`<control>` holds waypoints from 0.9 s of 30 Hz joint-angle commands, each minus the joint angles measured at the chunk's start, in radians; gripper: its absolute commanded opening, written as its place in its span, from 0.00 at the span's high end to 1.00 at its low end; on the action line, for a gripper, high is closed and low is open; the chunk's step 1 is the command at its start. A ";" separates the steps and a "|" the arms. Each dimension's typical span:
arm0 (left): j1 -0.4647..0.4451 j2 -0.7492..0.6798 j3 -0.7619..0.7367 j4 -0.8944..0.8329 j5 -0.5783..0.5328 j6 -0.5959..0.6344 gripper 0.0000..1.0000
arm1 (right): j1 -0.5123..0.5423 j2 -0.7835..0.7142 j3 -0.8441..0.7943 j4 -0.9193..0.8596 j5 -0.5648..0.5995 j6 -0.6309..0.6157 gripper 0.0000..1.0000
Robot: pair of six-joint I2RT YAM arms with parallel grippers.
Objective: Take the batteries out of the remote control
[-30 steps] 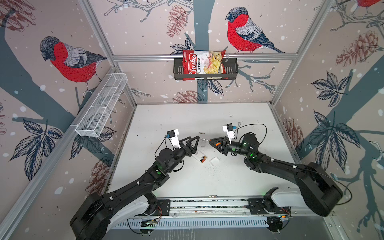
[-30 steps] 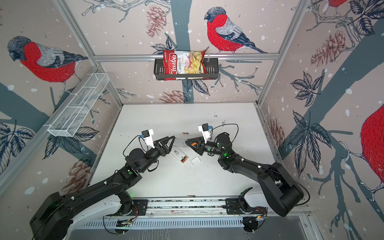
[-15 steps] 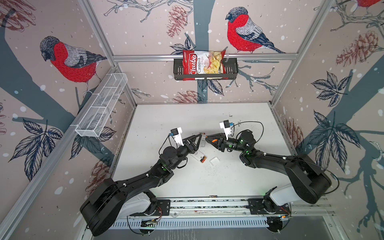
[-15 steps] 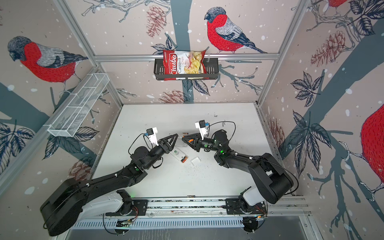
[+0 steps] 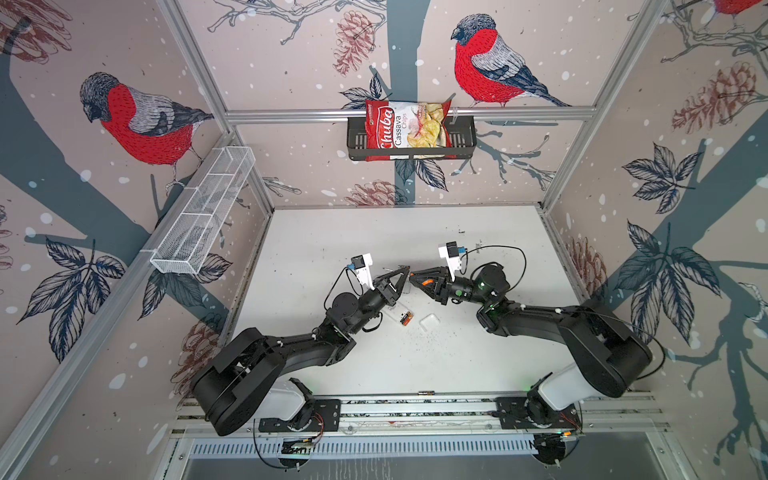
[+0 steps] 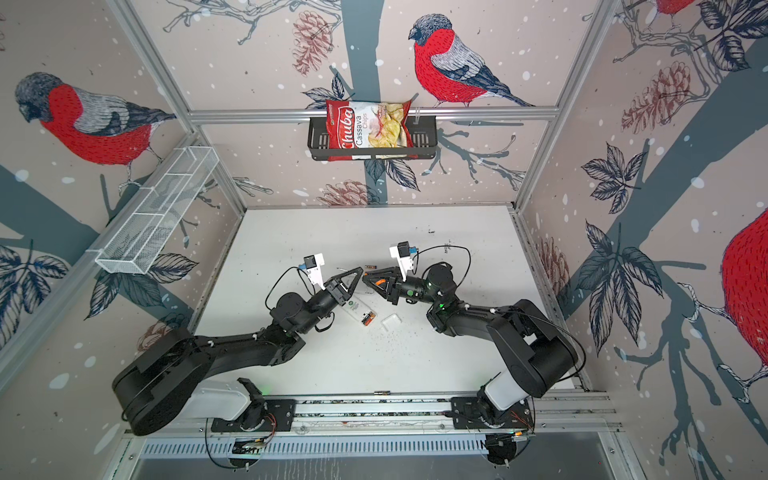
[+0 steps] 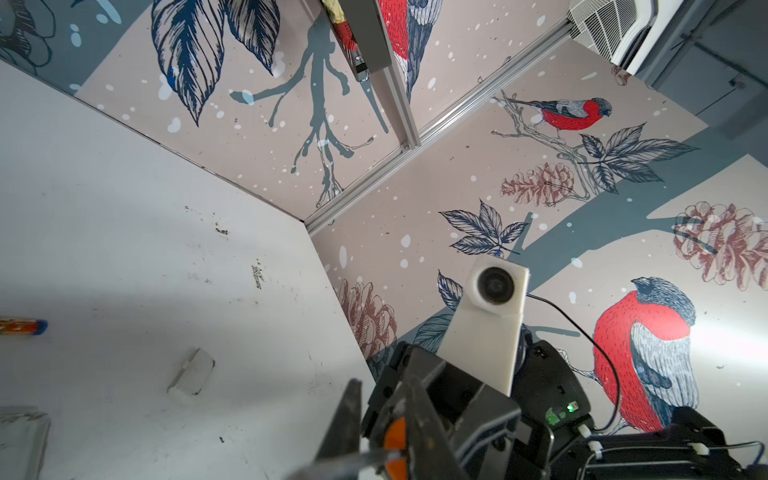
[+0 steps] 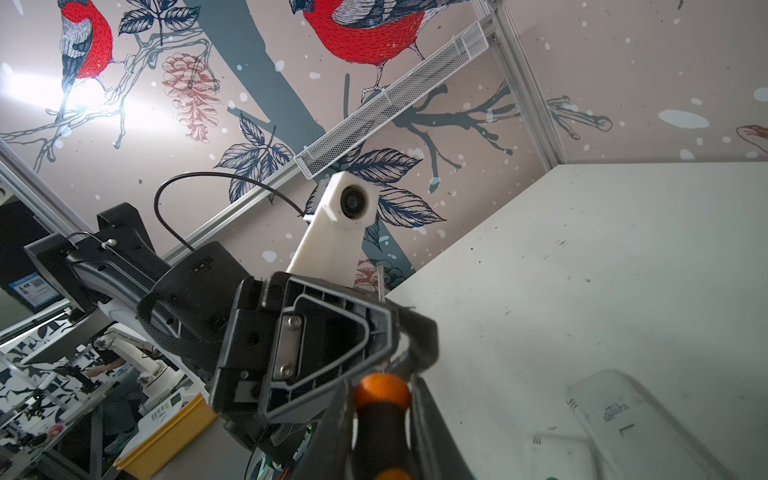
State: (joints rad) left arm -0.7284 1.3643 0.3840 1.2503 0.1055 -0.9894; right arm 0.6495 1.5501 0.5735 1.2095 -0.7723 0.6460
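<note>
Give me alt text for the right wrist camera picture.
The right gripper clamps an orange-and-black screwdriver by its handle, nose to nose with the left gripper, whose white wrist camera looks back. A pale remote control lies on the white table.

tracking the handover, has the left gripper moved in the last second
Yes. The left gripper has moved away from the remote control, toward the back wall and the right gripper.

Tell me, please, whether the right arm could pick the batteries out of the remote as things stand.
Probably not yet: the right claw is shut on the screwdriver, so it has no free grip. The batteries lie uncovered in the remote.
</note>
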 commanded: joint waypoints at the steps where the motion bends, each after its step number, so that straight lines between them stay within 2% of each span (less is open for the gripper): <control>1: 0.003 0.009 0.009 0.113 0.026 0.000 0.91 | 0.001 0.015 0.008 0.078 -0.003 0.018 1.00; 4: 0.003 0.002 0.001 0.108 0.021 0.009 1.00 | -0.003 0.029 0.015 0.084 0.006 0.025 0.95; 9: 0.004 0.006 -0.007 0.123 0.021 0.034 1.00 | -0.015 0.051 0.017 0.144 -0.003 0.077 0.76; 15: 0.009 0.051 -0.027 0.262 0.045 0.050 1.00 | -0.025 0.061 0.021 0.200 -0.052 0.154 0.49; 17: 0.010 0.056 -0.025 0.287 0.052 0.069 1.00 | -0.024 0.059 0.022 0.196 -0.071 0.171 0.43; 23: 0.015 0.055 -0.017 0.320 0.052 0.107 1.00 | -0.024 0.053 0.025 0.180 -0.107 0.217 0.38; 27: 0.018 0.063 -0.016 0.363 0.057 0.119 1.00 | -0.023 0.067 0.023 0.250 -0.133 0.290 0.37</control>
State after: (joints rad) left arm -0.7143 1.4220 0.3599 1.5093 0.1535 -0.9062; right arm 0.6247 1.6112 0.5922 1.3701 -0.8673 0.8703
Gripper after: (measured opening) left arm 0.057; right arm 0.626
